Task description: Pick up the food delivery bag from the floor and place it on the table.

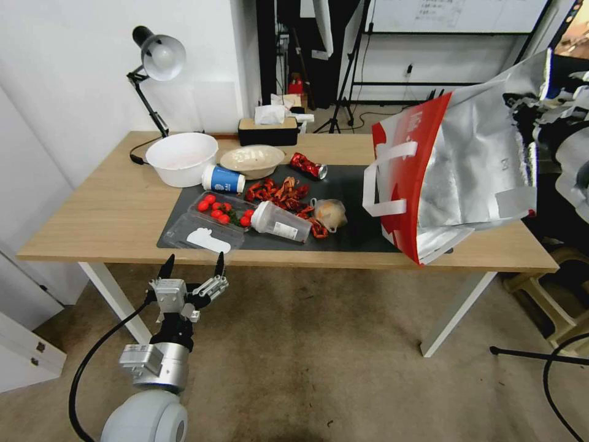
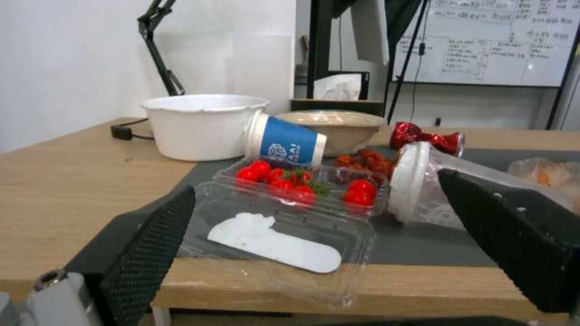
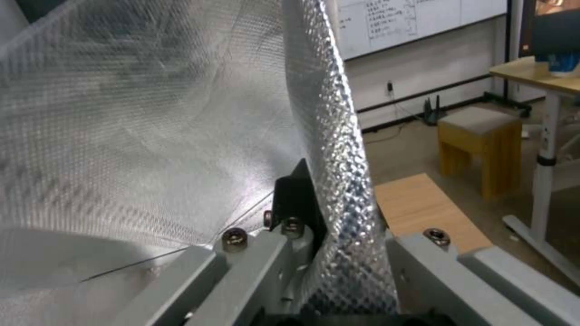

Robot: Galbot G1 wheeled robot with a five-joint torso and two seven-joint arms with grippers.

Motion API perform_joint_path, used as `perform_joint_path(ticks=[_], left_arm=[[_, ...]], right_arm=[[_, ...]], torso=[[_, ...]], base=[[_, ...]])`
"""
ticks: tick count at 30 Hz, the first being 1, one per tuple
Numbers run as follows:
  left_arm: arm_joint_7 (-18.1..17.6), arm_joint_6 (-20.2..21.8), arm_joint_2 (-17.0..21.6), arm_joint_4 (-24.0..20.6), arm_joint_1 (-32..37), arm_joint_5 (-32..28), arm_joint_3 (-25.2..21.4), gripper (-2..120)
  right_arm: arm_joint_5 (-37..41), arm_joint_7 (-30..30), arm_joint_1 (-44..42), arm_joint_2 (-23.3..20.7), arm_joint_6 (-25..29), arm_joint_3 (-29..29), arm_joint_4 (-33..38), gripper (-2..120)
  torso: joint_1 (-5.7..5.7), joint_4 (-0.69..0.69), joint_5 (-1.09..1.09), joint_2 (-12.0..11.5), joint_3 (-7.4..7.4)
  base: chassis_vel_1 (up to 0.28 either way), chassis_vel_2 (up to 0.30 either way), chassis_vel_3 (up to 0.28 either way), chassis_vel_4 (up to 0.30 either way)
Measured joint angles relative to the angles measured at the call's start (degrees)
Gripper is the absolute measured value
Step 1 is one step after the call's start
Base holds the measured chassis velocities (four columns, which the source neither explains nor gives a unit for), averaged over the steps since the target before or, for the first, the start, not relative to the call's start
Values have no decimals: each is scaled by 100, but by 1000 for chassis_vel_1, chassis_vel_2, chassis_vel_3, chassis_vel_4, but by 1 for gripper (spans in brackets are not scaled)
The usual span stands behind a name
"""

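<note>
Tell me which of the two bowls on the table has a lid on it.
The tan bowl, behind the spilled red food. A flat lid covers it, while the white bowl beside it near the lamp stands open.

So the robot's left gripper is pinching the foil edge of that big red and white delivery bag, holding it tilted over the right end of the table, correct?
Not quite: the right gripper is the one clamped on the foil edge of the food delivery bag, as the right wrist view shows. In the head view the left gripper hangs open below the table's front edge, near the clear tomato box. The rest holds: the bag is tilted over the table's right end.
</note>
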Motion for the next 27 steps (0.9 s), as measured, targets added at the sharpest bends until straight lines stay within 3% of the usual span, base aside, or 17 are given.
perform_joint_path(ticks=[27], left_arm=[[9,-26,-35,74,-19,9,25,100]], right_arm=[[-101,99,69,196,-147,-223,-352,0]], torso=[[0,0,0,0,0]], base=[[0,0,0,0]])
